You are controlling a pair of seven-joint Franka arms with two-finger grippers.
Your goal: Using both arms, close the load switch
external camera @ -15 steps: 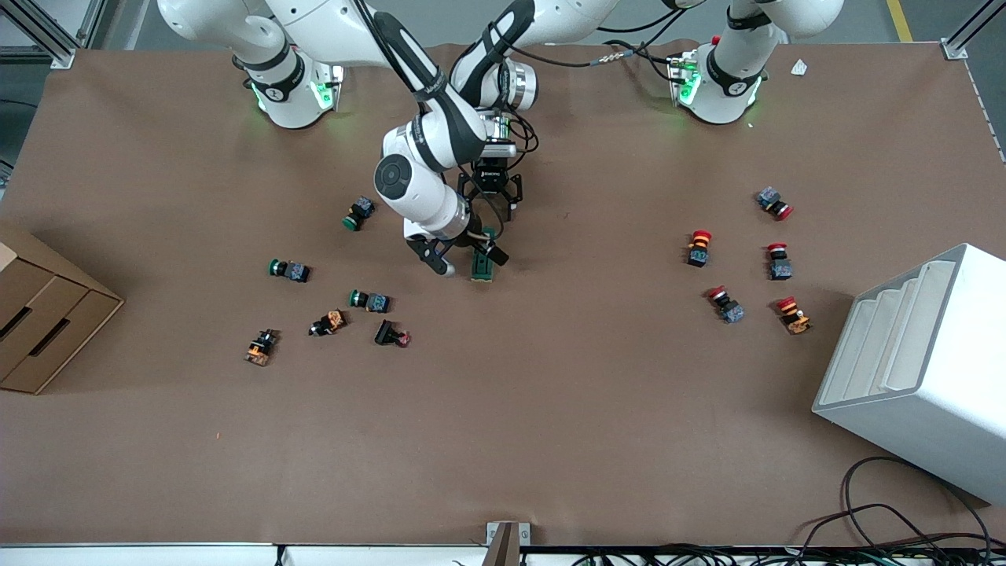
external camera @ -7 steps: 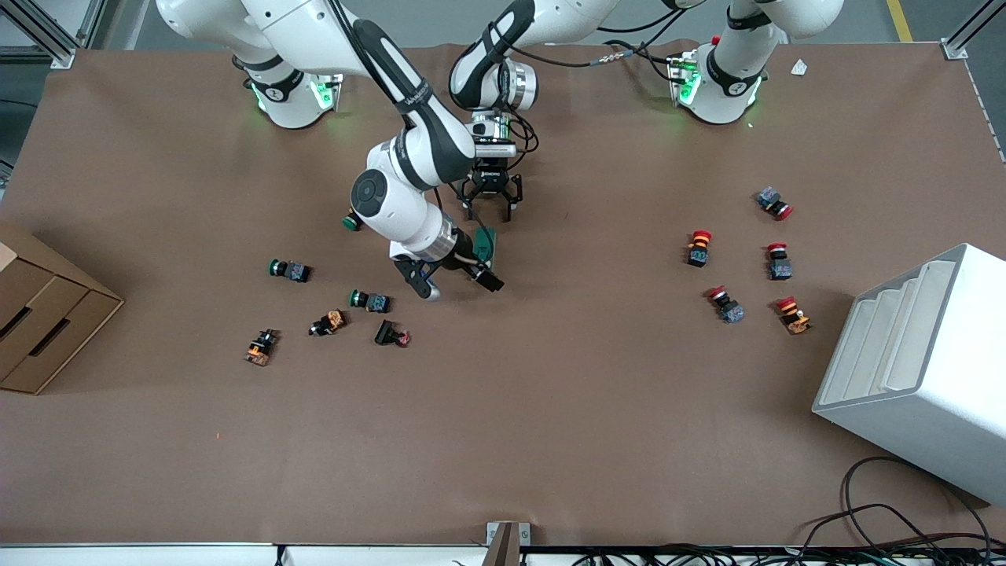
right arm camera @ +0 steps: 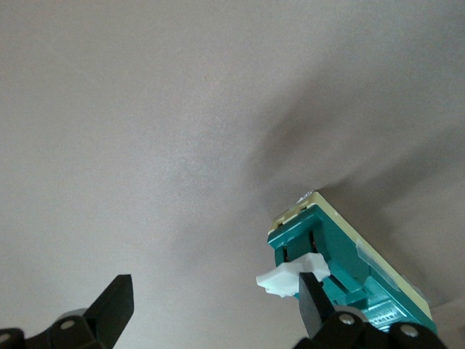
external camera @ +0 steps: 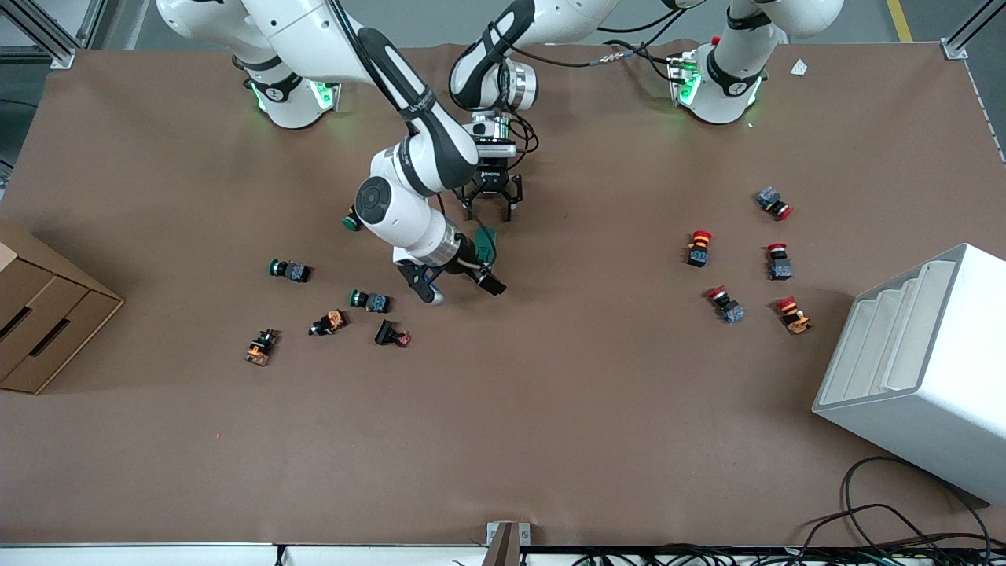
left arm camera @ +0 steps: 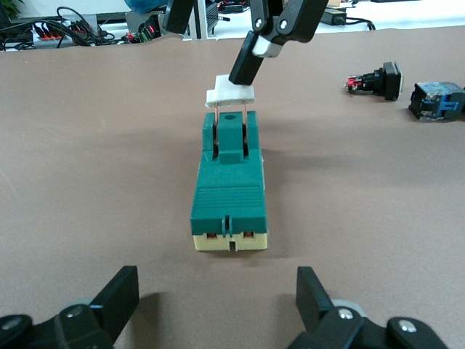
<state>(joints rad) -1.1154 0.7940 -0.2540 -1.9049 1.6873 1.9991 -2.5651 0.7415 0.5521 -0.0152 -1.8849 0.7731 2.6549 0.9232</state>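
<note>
I'm not gripping, I reckon: right gripper [external camera: 460, 287] hangs over the load switch [external camera: 486, 244], fingers spread, one fingertip [left arm camera: 243, 67] touching the white lever [left arm camera: 231, 92], nothing pinched. Left gripper [external camera: 491, 211] sits low just beside the switch's cream end, toward the arm bases, jaws spread wide, not gripping yet. Switch lies flat mid-table, nr the green-capped buttons [external camera: 369, 299]. Body dark green w/ cream base, lever standing up off its pins, so not closed. Next, imo: left clamps the body, right pushes the lever down.
</note>
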